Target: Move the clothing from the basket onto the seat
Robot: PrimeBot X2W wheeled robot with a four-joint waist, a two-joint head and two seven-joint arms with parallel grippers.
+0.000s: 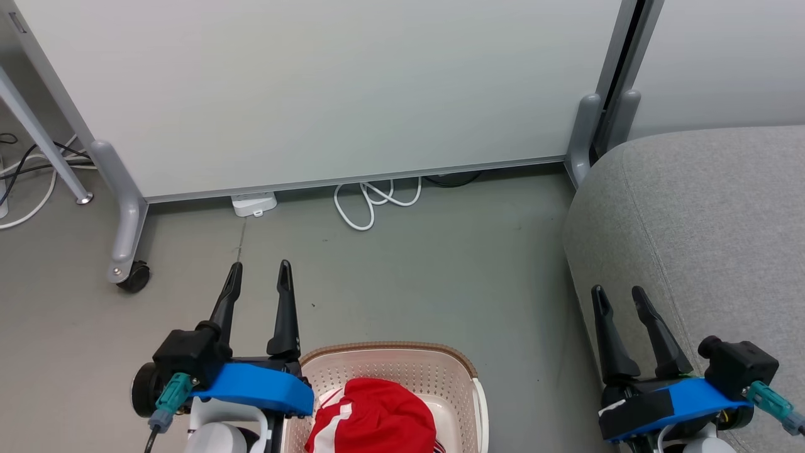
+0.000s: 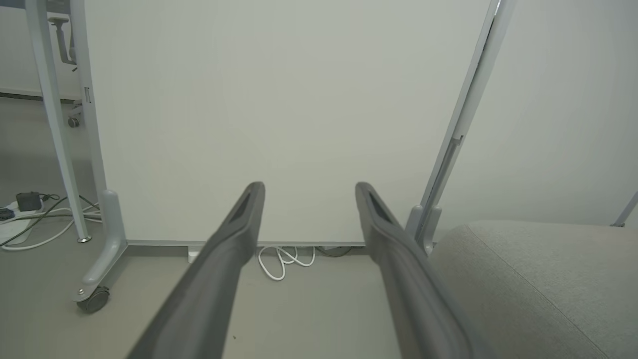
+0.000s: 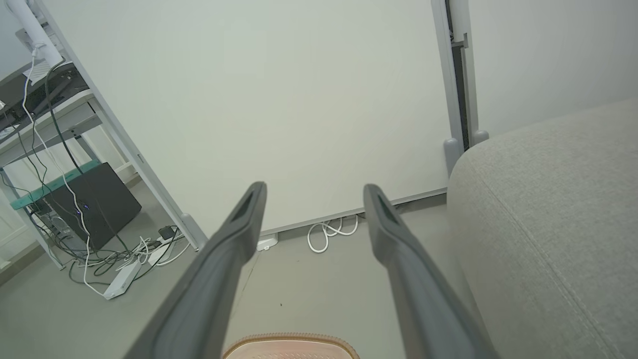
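Clothing [image 1: 371, 415]: red with white stripes, bunched inside the basket [image 1: 390, 362], at the near edge of the head view.
Basket: cream, perforated, brown rim; it stands on the grey floor [image 1: 440, 277] between the two arms, left of the seat [image 1: 710, 239] and apart from it.
Seat: grey upholstered cushion at the right, with a seam line along it.
Left gripper [image 1: 260, 264]: jaws spread, holding nothing, over the floor just left of the basket.
Right gripper [image 1: 617, 290]: jaws spread, holding nothing, over the seat's near left edge.
Far side: pale partition board [image 1: 327, 88] on grey wheeled feet, with a white cable [image 1: 371, 201] looped on the floor beneath it.
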